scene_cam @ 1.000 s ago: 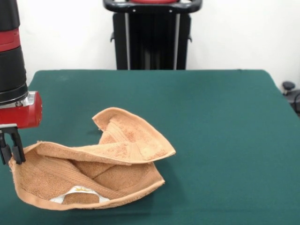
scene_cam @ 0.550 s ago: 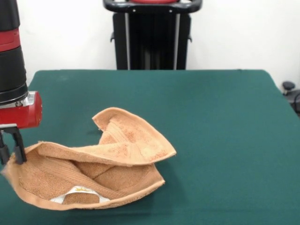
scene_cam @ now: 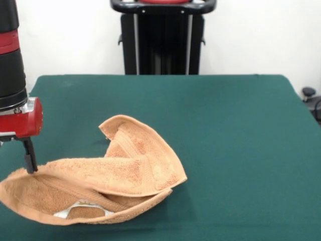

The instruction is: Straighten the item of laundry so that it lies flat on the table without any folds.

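White wall and a black pedestal are standing behind a broad green table, and the whole job is sitting toward one near corner of that cloth-covered top.

Working from the tool outward: the gripper is hanging from the red and black arm right at the towel's outer edge. Only one dark finger is showing against the terry, and the gripper is open, not clenched on the hem but merely resting against it.

The towel is lying crumpled just beside that finger, touching it at its raised edge. One flap is doubling back over the middle, a pointed corner is curling up on the side toward the pedestal, and a white label is peeking out from under the fold on the side away from the pedestal.

To do this step well, I judge the arm needs a sure hold on a single layer at the hem, then a low, steady pull away from the towel's bulk, so the doubled flap is peeling open rather than dragging along.

Nothing else is lying on the felt around the towel. What is standing in the way is the towel itself: layers gripping each other, and little tabletop left beyond the towel on the gripper's side.
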`<state>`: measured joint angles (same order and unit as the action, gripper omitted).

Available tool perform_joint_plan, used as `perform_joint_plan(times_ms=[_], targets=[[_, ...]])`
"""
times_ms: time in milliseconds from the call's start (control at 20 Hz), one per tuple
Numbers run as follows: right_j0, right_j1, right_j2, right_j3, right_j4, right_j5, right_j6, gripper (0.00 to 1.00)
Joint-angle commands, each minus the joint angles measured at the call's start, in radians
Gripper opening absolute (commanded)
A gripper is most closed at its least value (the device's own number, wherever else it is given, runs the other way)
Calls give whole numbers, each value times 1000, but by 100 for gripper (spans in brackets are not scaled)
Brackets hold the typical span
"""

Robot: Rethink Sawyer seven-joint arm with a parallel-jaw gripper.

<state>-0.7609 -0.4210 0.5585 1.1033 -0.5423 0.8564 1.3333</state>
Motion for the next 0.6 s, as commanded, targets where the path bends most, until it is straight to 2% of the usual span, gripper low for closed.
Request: perform_joint_plan(times_ms=[50,600], targets=[[17,18,55,57,-20,51,-247,100],[35,16,50,51,-26,48,-227,100]])
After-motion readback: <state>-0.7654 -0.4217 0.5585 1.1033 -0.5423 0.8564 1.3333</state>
